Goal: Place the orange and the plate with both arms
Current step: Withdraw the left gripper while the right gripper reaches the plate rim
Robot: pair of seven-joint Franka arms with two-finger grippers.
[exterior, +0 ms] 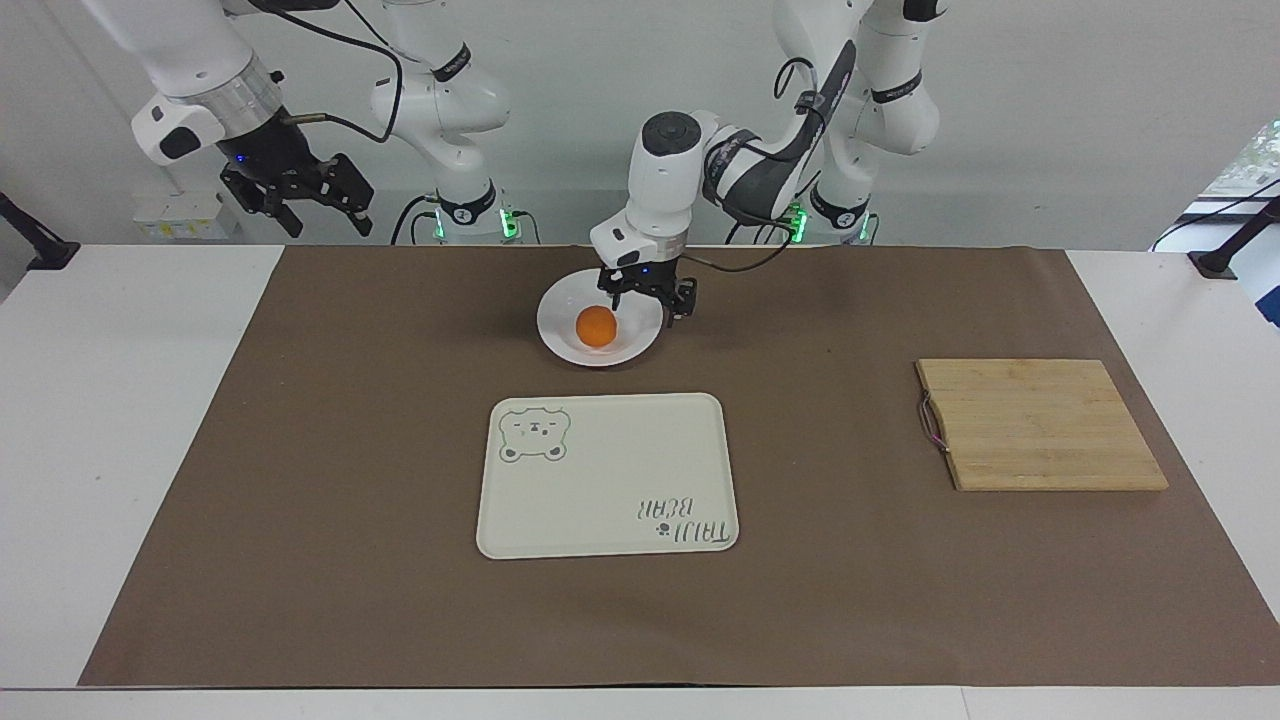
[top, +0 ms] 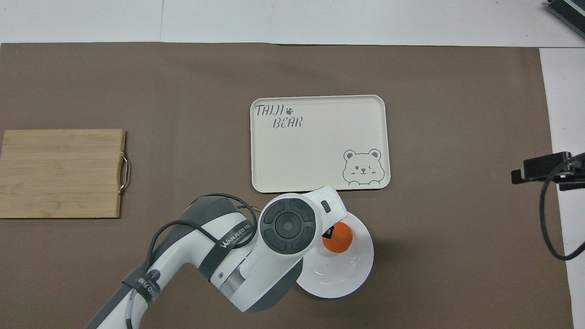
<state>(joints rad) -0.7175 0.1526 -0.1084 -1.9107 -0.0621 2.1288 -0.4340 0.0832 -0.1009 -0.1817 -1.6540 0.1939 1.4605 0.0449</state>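
Facing view
Orange (exterior: 596,326): a small round bright-orange fruit with a matte skin, lying free in the plate, nothing gripping it.
Plate (exterior: 560,335): a round, glossy white shallow dish with a raised rim, sitting on the brown mat nearer to the robots than the tray, at the tray's 12 o'clock.
Left gripper (exterior: 650,300): black, hanging over the plate's 2 o'clock rim, raised clear of the orange; its jaws are standing apart and holding nothing.
Right gripper (exterior: 318,205): black, waiting in the air over the right arm's end of the table; its jaws are spread and holding nothing.
Tray (exterior: 600,520): a cream rectangle with rounded corners, showing a line-drawn bear face and upside-down lettering.
Cutting board (exterior: 1040,424): pale wood in glued strips with a thin metal handle, lying toward the left arm's end.
Mat (exterior: 300,500): a flat brown sheet covering most of the white table (exterior: 100,450).

Overhead view
Orange (top: 340,238): showing partly past the left arm's wrist, at the plate's (top: 356,274) 12 o'clock.
Tray (top: 320,141): reading "TAIJI BEAR" with a paw print at 10 o'clock; a winking bear at 4 o'clock.
Left arm (top: 237,256): white shell with grey joints, its band reading roughly "WANJEED"; its gripper is hiding under the wrist.
Cutting board (top: 59,172): straight grain, handle facing the tray.
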